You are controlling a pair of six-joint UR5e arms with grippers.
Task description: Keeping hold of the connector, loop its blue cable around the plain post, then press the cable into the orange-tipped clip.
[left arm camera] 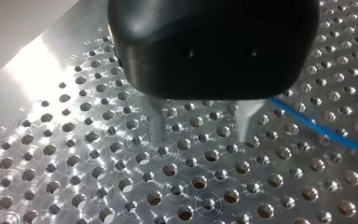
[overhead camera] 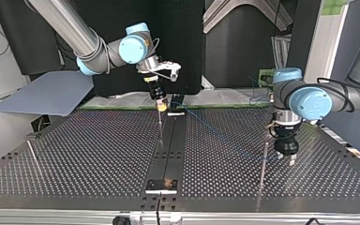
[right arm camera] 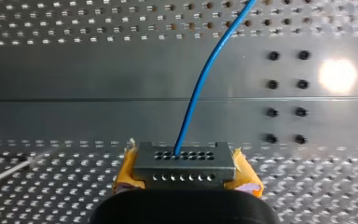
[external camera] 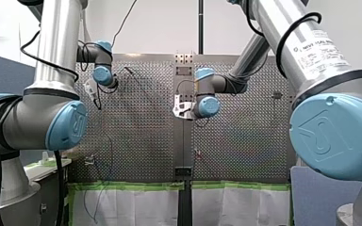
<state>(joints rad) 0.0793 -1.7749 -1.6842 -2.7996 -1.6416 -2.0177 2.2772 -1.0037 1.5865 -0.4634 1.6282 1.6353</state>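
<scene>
Connector [right arm camera: 185, 161] is clamped between right gripper's [right arm camera: 185, 173] yellow pads, over the middle rail [overhead camera: 171, 150]. Cable [right arm camera: 200, 88] trails off toward the post [overhead camera: 264, 164], but I can't see a loop round it yet. Left gripper [left arm camera: 200, 136] hangs beside the post, jaws apart, empty. Looks like looping and clipping are both left.

light: bright, overhead | glare: table [right arm camera: 338, 74] hot spots, both wrist views
</scene>
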